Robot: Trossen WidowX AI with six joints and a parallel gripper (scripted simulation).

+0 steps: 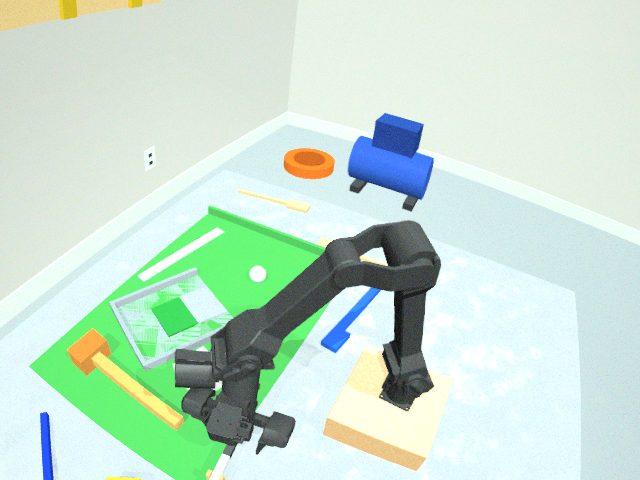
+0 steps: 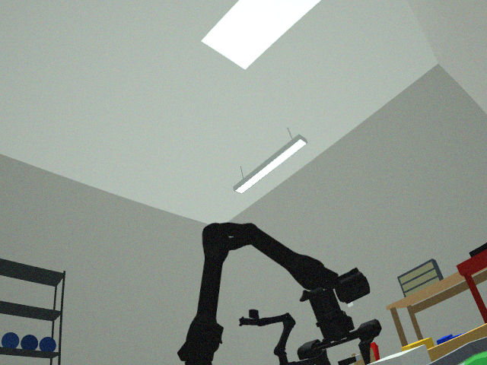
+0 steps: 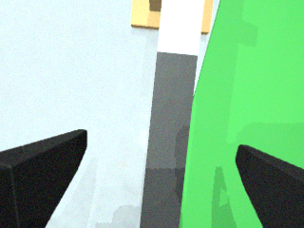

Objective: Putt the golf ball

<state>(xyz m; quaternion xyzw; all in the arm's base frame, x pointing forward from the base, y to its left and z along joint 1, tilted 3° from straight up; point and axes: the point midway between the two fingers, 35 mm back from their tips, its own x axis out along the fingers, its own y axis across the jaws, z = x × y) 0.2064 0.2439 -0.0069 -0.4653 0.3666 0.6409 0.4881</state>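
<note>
The putter's dark grip [image 3: 168, 109] and white shaft [image 3: 180, 24] [image 1: 219, 467] run along the mat's edge, the shaft over a wooden rest [image 3: 143, 18]. A small red piece [image 2: 374, 350], seemingly its head, shows at lower right in the exterior view. My gripper [image 3: 161, 144] is open, with one finger on each side of the grip and gaps on both sides. The white golf ball [image 1: 257, 273] lies on the green mat [image 1: 289, 258]. Beyond the arm, the grey-walled tray [image 1: 129, 338] holds the dark green square [image 1: 174, 316] and a pale panel [image 1: 206, 304], apparently the ramp.
An orange mallet [image 1: 87, 350] lies on the mat left of my gripper. A white block is mostly hidden behind my wrist in the top view. A blue club [image 1: 356, 310] lies between the mat and my wooden base [image 1: 374, 436]. A low green rail [image 1: 266, 229] edges the mat's back.
</note>
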